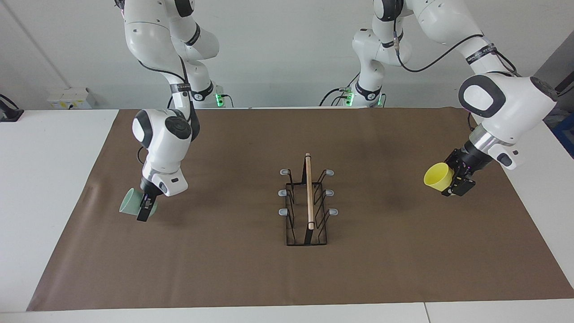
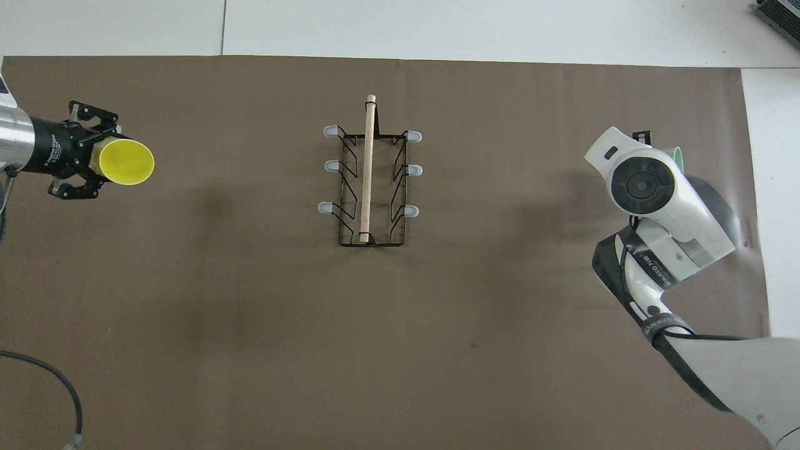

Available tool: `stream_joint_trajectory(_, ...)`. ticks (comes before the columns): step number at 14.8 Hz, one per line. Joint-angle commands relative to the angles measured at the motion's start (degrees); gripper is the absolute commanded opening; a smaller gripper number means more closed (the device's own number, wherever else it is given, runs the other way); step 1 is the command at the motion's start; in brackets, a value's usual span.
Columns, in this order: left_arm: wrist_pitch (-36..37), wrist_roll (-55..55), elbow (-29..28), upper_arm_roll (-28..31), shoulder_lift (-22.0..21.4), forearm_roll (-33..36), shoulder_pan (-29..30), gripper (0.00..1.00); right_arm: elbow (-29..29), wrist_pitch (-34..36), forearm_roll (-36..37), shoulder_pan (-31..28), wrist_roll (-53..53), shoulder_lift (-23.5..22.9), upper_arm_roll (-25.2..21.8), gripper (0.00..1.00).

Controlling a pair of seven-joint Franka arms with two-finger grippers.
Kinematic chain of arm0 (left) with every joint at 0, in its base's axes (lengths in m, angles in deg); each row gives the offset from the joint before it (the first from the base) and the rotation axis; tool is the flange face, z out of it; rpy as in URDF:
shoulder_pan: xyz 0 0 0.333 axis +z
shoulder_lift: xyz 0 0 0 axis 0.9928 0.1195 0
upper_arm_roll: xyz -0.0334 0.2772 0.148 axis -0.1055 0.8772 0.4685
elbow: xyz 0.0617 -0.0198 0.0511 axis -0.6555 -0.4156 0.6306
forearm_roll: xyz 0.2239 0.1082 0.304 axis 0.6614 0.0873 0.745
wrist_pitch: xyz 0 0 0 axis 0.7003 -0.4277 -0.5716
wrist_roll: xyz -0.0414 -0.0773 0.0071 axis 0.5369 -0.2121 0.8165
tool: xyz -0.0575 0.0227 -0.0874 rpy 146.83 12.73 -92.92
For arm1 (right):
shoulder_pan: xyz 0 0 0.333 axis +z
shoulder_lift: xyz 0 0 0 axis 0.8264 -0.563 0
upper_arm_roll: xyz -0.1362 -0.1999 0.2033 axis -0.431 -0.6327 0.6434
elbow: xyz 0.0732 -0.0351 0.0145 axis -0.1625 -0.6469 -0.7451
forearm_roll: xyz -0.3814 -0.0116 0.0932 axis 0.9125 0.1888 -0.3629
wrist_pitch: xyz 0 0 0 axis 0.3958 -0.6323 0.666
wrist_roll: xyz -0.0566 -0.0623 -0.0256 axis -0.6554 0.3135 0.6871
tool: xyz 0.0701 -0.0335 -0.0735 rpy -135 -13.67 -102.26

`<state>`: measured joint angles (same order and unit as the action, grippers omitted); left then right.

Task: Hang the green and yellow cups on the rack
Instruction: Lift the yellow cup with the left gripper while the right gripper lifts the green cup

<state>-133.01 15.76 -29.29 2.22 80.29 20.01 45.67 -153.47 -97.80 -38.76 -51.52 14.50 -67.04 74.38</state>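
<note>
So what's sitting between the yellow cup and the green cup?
Only the rack, standing mid-mat between the yellow cup and the green cup; otherwise bare brown mat. The facing view shows it best.

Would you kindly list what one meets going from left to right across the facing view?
green cup held in the right gripper → rack → yellow cup held in the left gripper, all over the brown mat.

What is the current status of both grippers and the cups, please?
Left gripper shut on yellow cup. Right gripper shut on green cup. Rack mid-table, all prongs bare. Nothing in the way.
</note>
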Motion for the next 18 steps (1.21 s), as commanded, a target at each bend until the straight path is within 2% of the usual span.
stream_joint_trajectory(1,3.5,1.3,3.1,1.1,0.4,6.0,-0.9,0.0,-0.5,3.3,-10.4,-0.1,5.2,3.2,1.3,0.0)
stream_joint_trajectory(4,4.8,1.4,4.7,1.1,0.6,9.9,-1.0,0.0,0.1,7.3,-17.0,-0.1,5.2,5.3,3.6,0.0)
stream_joint_trajectory(8,5.0,1.5,5.5,1.0,0.5,13.5,-1.7,0.0,0.2,11.9,-31.2,0.0,5.3,8.6,5.6,0.0)
stream_joint_trajectory(12,4.8,1.5,6.3,0.8,0.6,18.1,-1.7,0.0,0.1,12.9,-39.9,0.0,5.2,10.1,7.2,0.0)
stream_joint_trajectory(16,4.9,1.6,6.8,0.9,0.6,21.4,-2.3,0.0,0.0,12.8,-54.9,-0.2,8.9,10.1,7.2,0.0)
stream_joint_trajectory(18,4.9,2.2,6.8,0.9,0.6,23.7,-2.7,0.0,0.0,12.8,-60.2,-0.3,10.5,10.1,7.2,0.0)
